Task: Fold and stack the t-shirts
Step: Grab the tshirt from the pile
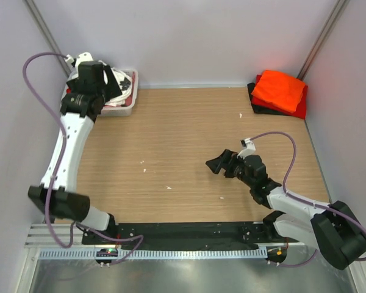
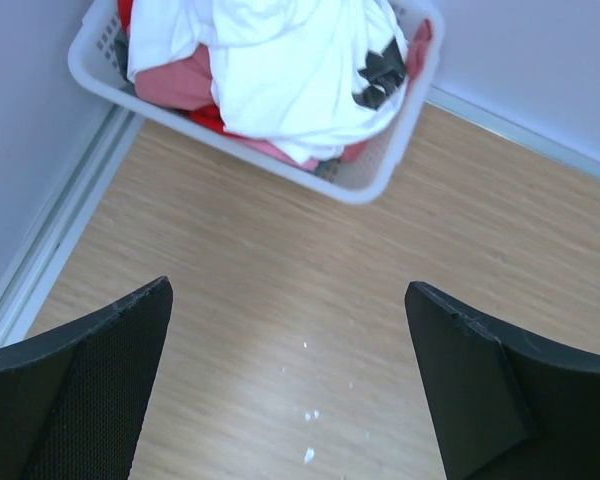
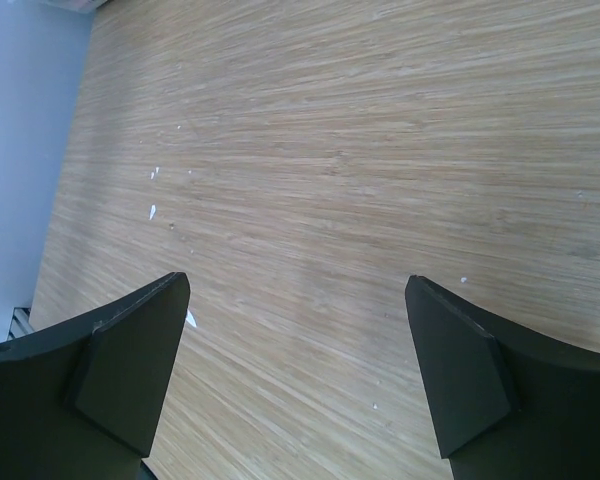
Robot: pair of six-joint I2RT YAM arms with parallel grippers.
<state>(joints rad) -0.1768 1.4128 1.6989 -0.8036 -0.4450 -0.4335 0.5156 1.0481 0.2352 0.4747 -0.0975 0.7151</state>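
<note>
While the large crumpled white cloth t-shirt (image 2: pixel 300 70) waits in the white plastic tub (image 2: pixel 380 182) far left, a folded orange cloth t-shirt (image 1: pixel 282 90) lies atop others far right. The left pincer (image 2: pixel 288 290), near the tub, and the right pincer (image 3: pixel 295 285) both gape empty. This looks like fetching: reach in, pinch cloth.

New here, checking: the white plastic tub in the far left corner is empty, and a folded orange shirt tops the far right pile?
No: the white plastic tub holds crumpled shirts, a white cloth shirt uppermost. The left wrist view shows it.
</note>
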